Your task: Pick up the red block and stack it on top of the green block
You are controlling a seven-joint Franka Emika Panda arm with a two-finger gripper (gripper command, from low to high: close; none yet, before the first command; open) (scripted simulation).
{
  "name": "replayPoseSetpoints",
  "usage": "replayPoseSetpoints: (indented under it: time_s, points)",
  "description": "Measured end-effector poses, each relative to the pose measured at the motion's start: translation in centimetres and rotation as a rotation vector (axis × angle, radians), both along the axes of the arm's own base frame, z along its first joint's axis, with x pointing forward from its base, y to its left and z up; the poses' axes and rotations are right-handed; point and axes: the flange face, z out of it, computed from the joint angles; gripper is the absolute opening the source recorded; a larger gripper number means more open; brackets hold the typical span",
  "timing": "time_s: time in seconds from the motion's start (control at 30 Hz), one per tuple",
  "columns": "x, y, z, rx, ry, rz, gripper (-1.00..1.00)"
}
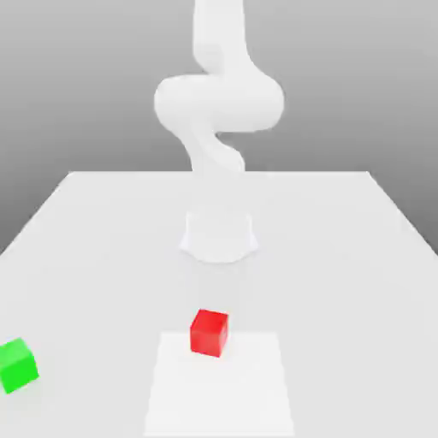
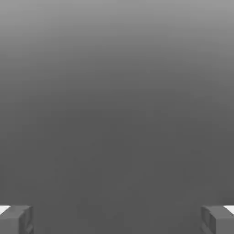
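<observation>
The red block (image 1: 209, 332) sits on the white table (image 1: 342, 257) near its front edge, about the middle of the exterior view. The green block (image 1: 17, 365) rests on the table far toward the exterior view's left, well apart from the red one. In the hand view my gripper (image 2: 117, 220) is open: its two grey fingertips (image 2: 16, 219) stand wide apart with nothing between them, and behind them is plain grey background. Neither block is near the fingers.
The arm's round white base (image 1: 218, 235) stands at the table's middle, behind the red block, and its links (image 1: 218, 103) rise and curve upward past the top of the exterior view. A brighter rectangular patch (image 1: 220, 389) marks the table in front of the red block.
</observation>
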Motion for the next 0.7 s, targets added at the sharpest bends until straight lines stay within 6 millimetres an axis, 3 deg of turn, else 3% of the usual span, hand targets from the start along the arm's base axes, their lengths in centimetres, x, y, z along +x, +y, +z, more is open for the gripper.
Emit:
replayPoseSetpoints:
  time_s: [0.13, 0.3, 0.43, 0.6, 0.7]
  points:
    - [3.4, -0.4, -9.9, 0.028, 0.148, -0.043, 0.0]
    - [4.2, -0.8, -22.5, 0.057, 0.333, -0.102, 0.0]
    - [2.0, -1.1, -32.6, 0.075, 0.493, -0.158, 0.0]
    - [-3.1, -1.4, -45.1, 0.091, 0.69, -0.23, 0.0]
    - [-3.9, -1.4, -48.8, 0.094, 0.715, -0.239, 0.0]
